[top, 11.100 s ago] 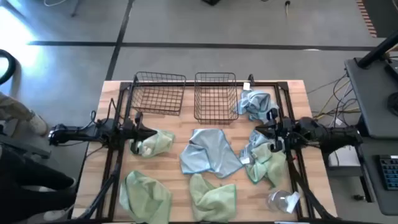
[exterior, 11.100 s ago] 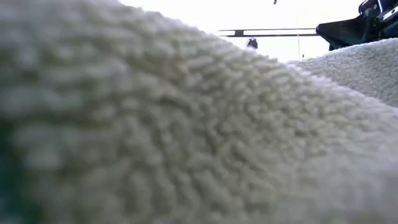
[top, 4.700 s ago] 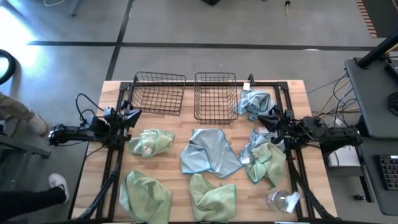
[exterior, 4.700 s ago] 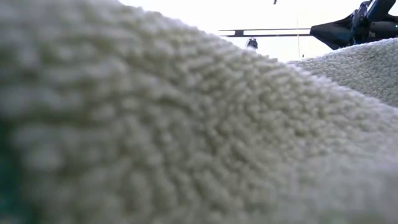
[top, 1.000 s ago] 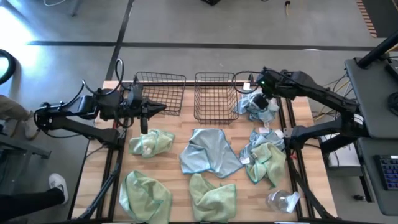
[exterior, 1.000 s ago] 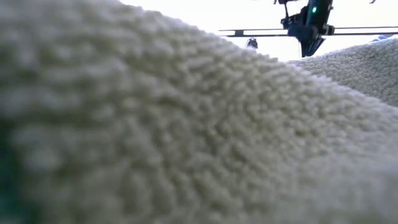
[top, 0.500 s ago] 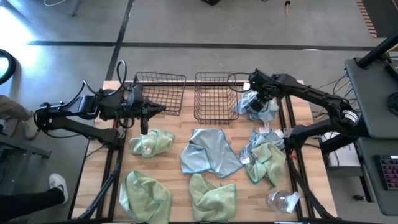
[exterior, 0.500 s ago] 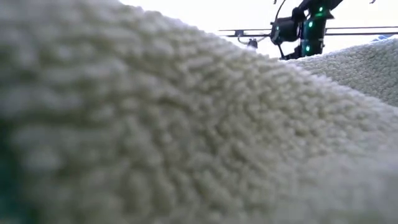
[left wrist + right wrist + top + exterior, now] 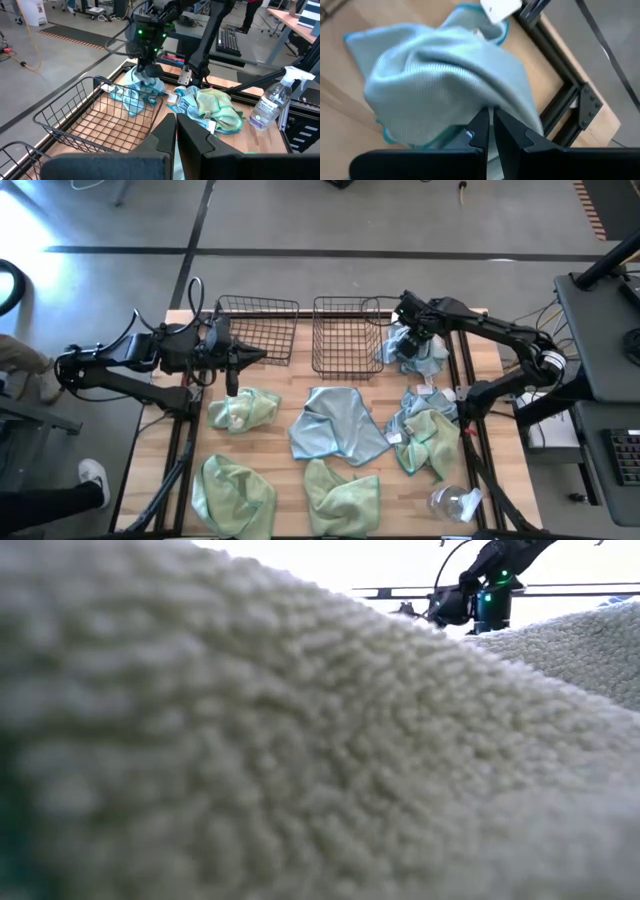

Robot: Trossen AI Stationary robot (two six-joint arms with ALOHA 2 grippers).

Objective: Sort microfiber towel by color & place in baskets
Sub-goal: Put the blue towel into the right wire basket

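Several light green towels (image 9: 243,408) and pale blue-grey towels (image 9: 335,425) lie crumpled on the wooden table. Two black wire baskets (image 9: 258,330) (image 9: 347,335) stand side by side at the far edge. My right gripper (image 9: 410,338) hovers over the crumpled blue towel (image 9: 420,358) just right of the right basket, fingers shut and empty. My left gripper (image 9: 238,360), shut and holding nothing, hovers near the left basket, above a green towel. In the low view a pale fleecy cloth (image 9: 250,740) right at the lens hides almost everything. My right gripper (image 9: 489,117) holds nothing yet, its two fingertips over the blue towel (image 9: 470,85), coming from above and pointing down. The cloth lies crumpled below the fingers, on the table beside the basket.
A clear spray bottle (image 9: 455,502) lies at the near right corner. Black frame rails (image 9: 462,370) run along the table's sides. A blue and a green towel (image 9: 425,430) lie heaped at the right. Bare wood shows between the baskets and the middle towels.
My right gripper has come down and toward the table's far edge, to above the blue towel beside the right basket. My left arm has risen and moved a little sideways.
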